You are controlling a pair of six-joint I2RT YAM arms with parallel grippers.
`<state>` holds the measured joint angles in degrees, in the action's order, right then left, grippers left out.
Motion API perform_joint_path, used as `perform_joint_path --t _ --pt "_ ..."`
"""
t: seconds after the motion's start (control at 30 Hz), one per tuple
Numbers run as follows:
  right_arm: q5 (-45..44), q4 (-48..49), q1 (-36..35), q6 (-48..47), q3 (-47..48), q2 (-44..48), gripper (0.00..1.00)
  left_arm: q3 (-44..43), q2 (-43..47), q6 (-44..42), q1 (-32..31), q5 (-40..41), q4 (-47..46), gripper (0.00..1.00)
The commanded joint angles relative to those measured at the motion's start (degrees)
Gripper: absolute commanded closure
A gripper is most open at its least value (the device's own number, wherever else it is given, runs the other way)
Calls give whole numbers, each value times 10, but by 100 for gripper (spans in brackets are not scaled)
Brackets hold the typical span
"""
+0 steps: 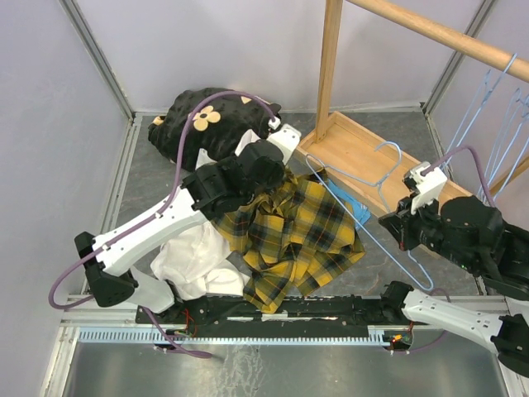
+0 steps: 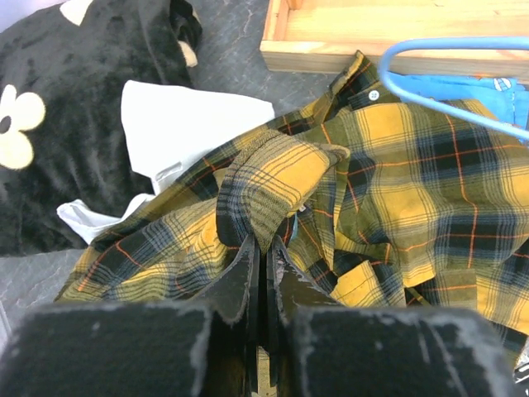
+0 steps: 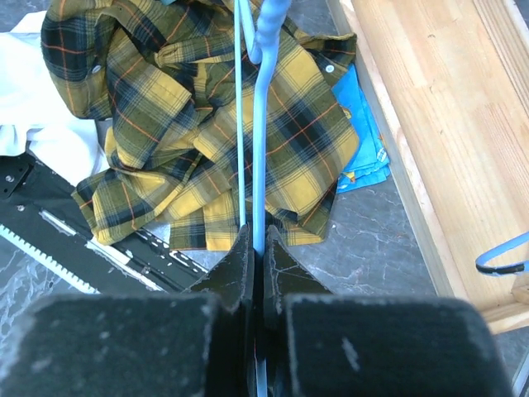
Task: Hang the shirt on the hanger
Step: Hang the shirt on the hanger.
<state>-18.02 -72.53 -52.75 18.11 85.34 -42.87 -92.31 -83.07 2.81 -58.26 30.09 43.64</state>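
Observation:
The yellow-and-black plaid shirt (image 1: pixel 293 236) lies crumpled on the table's middle. My left gripper (image 2: pixel 264 246) is shut on a raised fold of the shirt (image 2: pixel 273 182) at its far left side. My right gripper (image 3: pixel 258 240) is shut on the wire of the pale-blue hanger (image 3: pixel 261 124). In the top view the hanger (image 1: pixel 364 217) runs from my right gripper (image 1: pixel 395 225) across the shirt's right edge, hook toward the wooden base.
A black cloth with cream flowers (image 1: pixel 211 120) lies at the back left, a white garment (image 1: pixel 194 260) front left, a blue item (image 1: pixel 354 207) under the shirt's right side. The wooden rack base (image 1: pixel 364 153) and rail (image 1: pixel 438 33) hold more blue hangers (image 1: pixel 496 124).

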Motion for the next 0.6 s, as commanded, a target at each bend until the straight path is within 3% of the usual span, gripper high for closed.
perform_joint_path --t 0.0,0.3,0.57 --pt "35 18 1 -28 12 15 100 15 59 -9 2 26 8 97" --pt "188 66 1 -105 1 -26 100 55 118 14 2 53 62 97" --pt "219 113 1 -119 -24 -48 100 58 133 19 2 47 80 97"
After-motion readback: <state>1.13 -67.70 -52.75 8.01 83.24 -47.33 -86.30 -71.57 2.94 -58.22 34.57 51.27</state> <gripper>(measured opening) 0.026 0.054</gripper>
